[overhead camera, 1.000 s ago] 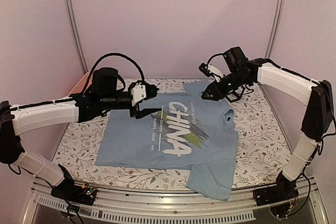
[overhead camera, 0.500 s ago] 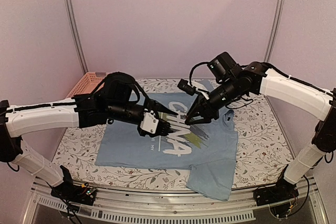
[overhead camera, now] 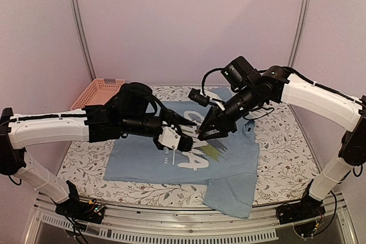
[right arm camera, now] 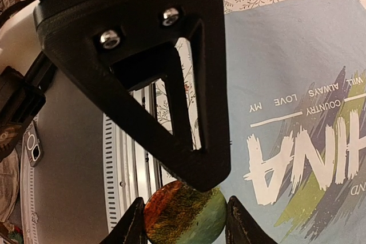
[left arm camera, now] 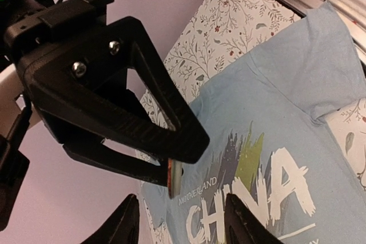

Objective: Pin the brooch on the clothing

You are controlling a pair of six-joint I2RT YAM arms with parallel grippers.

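Observation:
The light blue "CHINA" T-shirt lies flat on the floral table; it also shows in the left wrist view and the right wrist view. My right gripper is shut on the brooch, a small orange and green disc, held above the lettering. In the left wrist view the brooch is edge-on at the right gripper's tips. My left gripper is open, its fingers spread on either side below the brooch, tip to tip with the right gripper.
A pink basket stands at the back left of the table. The floral tablecloth surrounds the shirt. A metal rail runs along the near edge. One shirt sleeve hangs toward that edge.
Both arms have moved in toward each other over the shirt. The two grippers now meet tip to tip above the lettering, and the right one sits higher than before.

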